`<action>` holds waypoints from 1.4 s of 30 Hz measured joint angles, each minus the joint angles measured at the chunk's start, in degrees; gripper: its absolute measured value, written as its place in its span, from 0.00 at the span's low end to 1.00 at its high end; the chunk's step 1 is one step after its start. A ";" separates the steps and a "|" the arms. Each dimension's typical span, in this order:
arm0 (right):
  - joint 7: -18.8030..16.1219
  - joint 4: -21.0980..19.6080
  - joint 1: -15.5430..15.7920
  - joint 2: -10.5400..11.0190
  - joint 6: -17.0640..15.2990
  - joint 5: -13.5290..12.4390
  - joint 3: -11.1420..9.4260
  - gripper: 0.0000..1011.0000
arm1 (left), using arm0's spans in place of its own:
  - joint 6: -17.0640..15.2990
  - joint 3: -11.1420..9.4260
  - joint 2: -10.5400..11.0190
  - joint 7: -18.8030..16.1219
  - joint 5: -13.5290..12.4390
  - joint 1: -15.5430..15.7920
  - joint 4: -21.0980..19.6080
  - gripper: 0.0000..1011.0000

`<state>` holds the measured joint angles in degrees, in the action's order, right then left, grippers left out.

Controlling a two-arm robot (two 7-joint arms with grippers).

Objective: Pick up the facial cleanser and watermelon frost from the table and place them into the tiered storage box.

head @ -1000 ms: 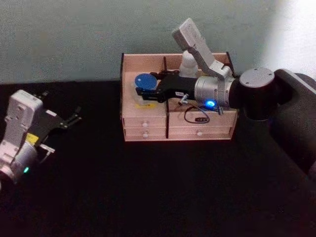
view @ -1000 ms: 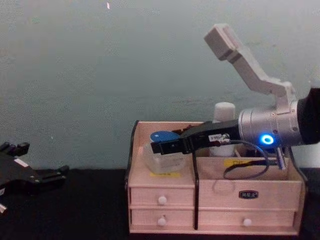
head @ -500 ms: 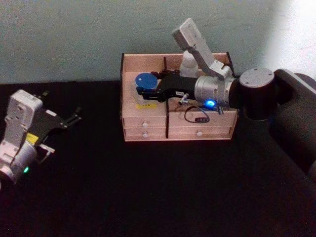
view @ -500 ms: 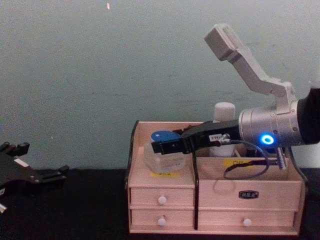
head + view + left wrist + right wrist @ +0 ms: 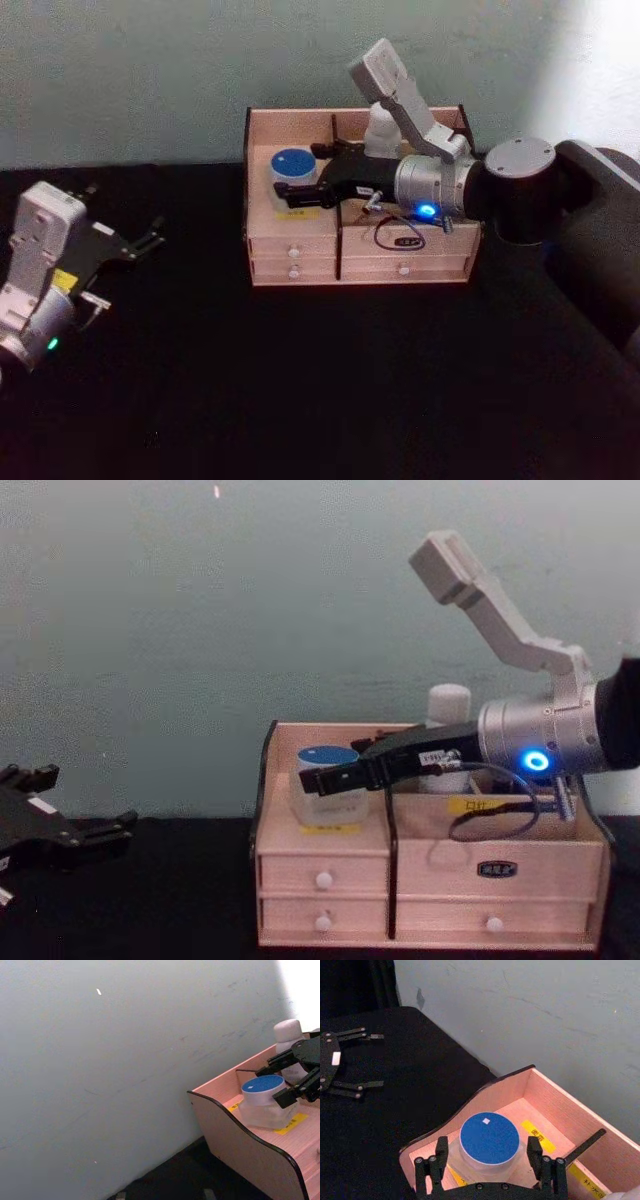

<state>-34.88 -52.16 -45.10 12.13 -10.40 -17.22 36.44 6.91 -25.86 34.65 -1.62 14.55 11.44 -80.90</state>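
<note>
Jar (image 5: 489,1139) stands upright in box (image 5: 430,855) left compartment, cleanser (image 5: 448,705) behind it; right gripper (image 5: 487,1146) straddles jar, fingers apart; left gripper (image 5: 380,1060) parked far left, fingers spread; jar probably light, rigid, slick, so grip body sides under lid.

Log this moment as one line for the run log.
right claw: open, flanking watermelon frost | watermelon frost: upright in tiered storage box, front-left | facial cleanser: in box, rear | left claw: open, parked left
</note>
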 joint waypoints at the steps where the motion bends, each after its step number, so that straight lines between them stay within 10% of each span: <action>1: -0.01 -0.01 0.00 0.00 0.00 -0.01 0.00 0.99 | 0.00 0.00 0.00 0.00 0.00 0.00 0.00 0.99; 10: 0.04 -0.25 0.08 0.04 0.02 -0.04 -0.06 0.99 | 0.00 0.00 0.00 0.00 0.00 0.00 0.00 0.99; 15: 2.12 -7.15 2.94 2.32 -0.62 0.22 -1.74 0.99 | 0.00 0.00 0.00 0.00 0.00 0.00 0.00 0.99; 33: 2.14 -36.08 20.91 19.19 -8.02 -9.60 -10.86 0.99 | 0.00 0.00 0.00 0.00 0.00 0.00 0.00 0.99; 42: 15.94 -45.53 32.70 24.95 -7.72 -9.76 -19.89 0.99 | 0.00 0.00 0.00 0.00 0.00 0.00 0.00 0.99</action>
<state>-18.95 -97.68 -12.41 37.07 -18.12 -26.98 16.55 6.91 -25.86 34.65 -1.62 14.55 11.43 -80.90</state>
